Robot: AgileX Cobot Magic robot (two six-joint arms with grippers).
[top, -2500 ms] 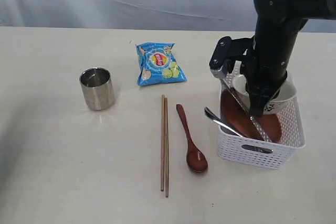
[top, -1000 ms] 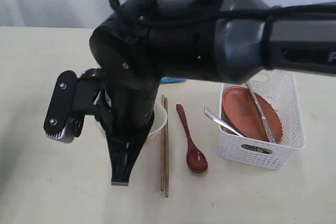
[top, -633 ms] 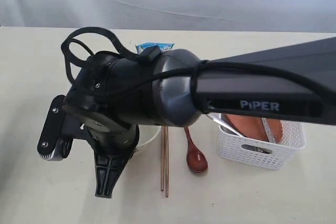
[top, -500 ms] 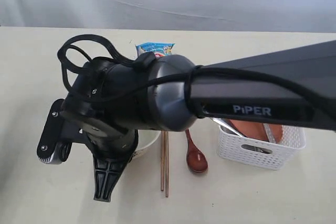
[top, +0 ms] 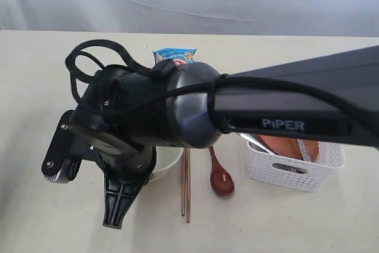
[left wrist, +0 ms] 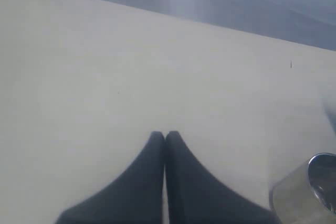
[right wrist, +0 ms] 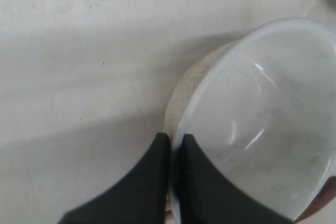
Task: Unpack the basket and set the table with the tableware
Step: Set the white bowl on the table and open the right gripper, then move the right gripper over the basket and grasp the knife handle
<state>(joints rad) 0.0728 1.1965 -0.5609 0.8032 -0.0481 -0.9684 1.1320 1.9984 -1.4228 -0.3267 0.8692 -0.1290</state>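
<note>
**Bowl pinched at its rim beside the chopsticks**

The right end effector [right wrist: 172, 140] is clamped on the rim of the round white bowl [right wrist: 262, 124], one finger outside and one inside. Its black arm [top: 237, 117] reaches across the wide cream-beige table [top: 35, 87] and hides most of the bowl. The visible part of the bowl shows just beside the two thin wooden chopsticks [top: 185, 191]. The dark reddish wooden spoon [top: 220, 179] lies on their other side. The white perforated plastic basket [top: 278, 176] holds the round brown plate [top: 284, 145]. The left end effector [left wrist: 165, 136] is closed on nothing above bare table, near the shiny steel cup [left wrist: 302, 195].
</note>
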